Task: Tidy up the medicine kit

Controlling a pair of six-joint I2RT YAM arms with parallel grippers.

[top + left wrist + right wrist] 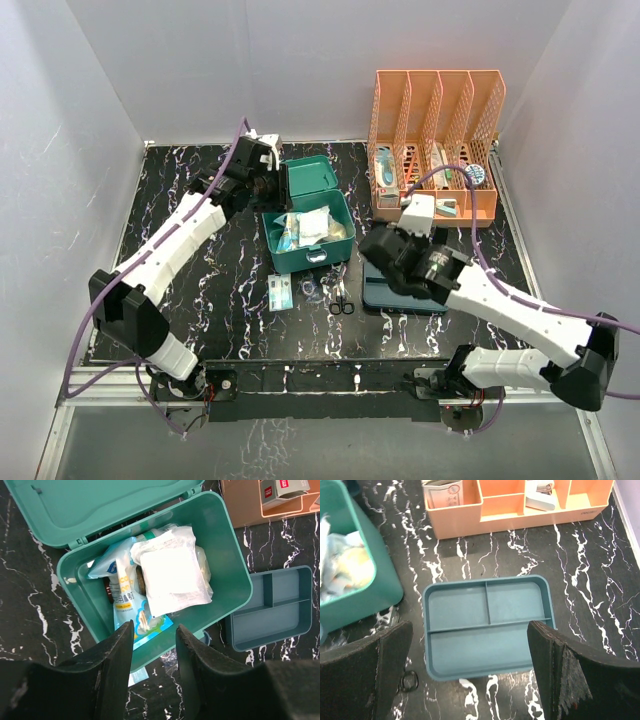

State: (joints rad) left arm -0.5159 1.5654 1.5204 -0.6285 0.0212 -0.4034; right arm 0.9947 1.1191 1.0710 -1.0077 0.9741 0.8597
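Note:
The teal medicine kit [312, 259] stands open at the table's middle, its lid [308, 176] tipped back. In the left wrist view the kit [227, 555] holds a white gauze packet [172, 572], a blue packet [125, 597] and other pouches. My left gripper [268, 186] hovers at the kit's back left; its jaws [154, 627] are open and empty. My right gripper [380, 246] is wide open and empty [470, 626] over the flat blue-grey compartment tray [487, 625], which is empty.
An orange mesh file rack [436, 140] with small boxes and supplies stands at the back right. Black scissors [340, 297] and a small blue-white packet [280, 293] lie on the marble tabletop in front of the kit. The tray [405, 297] sits right of the kit.

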